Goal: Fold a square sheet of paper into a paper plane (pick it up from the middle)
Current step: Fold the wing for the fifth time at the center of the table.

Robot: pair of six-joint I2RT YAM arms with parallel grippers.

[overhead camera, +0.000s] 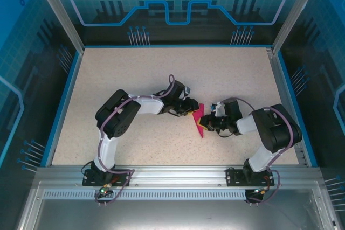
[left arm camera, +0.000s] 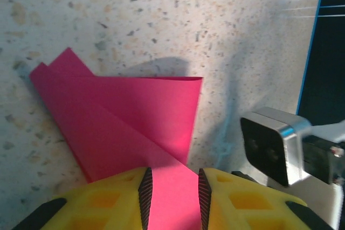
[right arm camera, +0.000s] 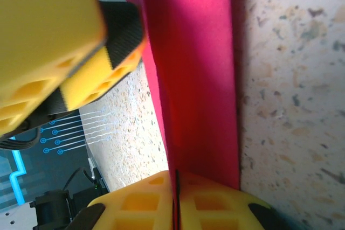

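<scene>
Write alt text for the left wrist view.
Folded pink paper, over the speckled table, has its near end between the parted yellow fingers of the left gripper. A silver-black camera module sits at right.

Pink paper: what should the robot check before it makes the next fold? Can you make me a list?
1. Right hand pinching the paper: ok, it is closed on the paper's edge.
2. Left hand gripping: cannot tell, it is part shut with the paper in the gap.
3. First folds made: ok, layered flaps show in the left wrist view.
4. Paper resting on the table: ok, it sits mid-table between both hands.
5. Hands clear of each other: ok, they are close, but the paper is between them.
6. Creases pressed sharp and straight: cannot tell.
</scene>
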